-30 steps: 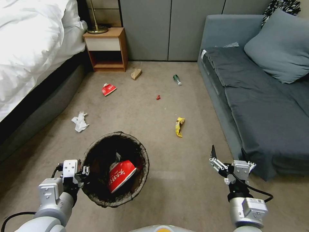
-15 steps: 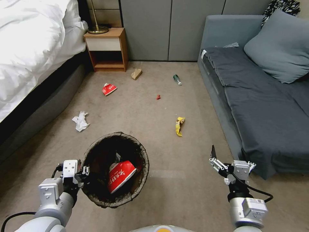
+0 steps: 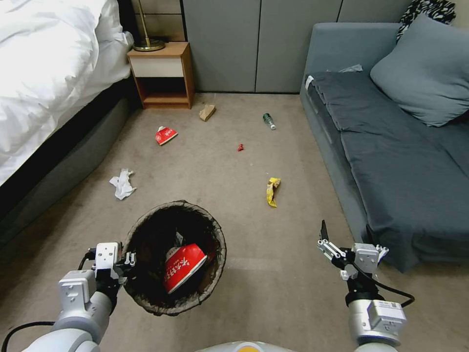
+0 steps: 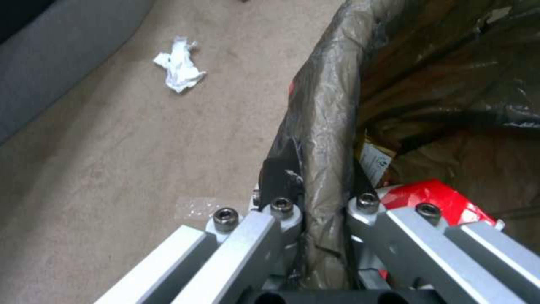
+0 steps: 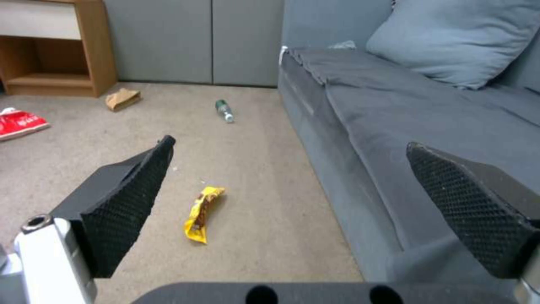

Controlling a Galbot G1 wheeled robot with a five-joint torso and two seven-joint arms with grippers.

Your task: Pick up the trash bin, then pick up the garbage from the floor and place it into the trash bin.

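Trash bin [image 3: 174, 256], lined with a dark bag folded over its rim, hangs in front of the robot's left side, its rim pinched between the closed fingers of the left tool [image 4: 318, 202]. Compared with a second ago, almost nothing has changed: bin, arms and litter keep their places, and the view has only shifted slightly, suggesting a pause or a slow drive before the next pickup. Inside the bin lies a red carton [image 3: 183, 266] with a scrap of wrapper beside it. The right tool [image 5: 292, 202] hovers empty, fingers spread wide, near the sofa [image 3: 391, 161], facing the yellow wrapper [image 3: 272, 191]. Remaining on the floor: white tissue [image 3: 121, 184], second red carton [image 3: 165, 135], brown paper scrap [image 3: 206, 112], green bottle [image 3: 268, 121] and a small red scrap [image 3: 240, 147].
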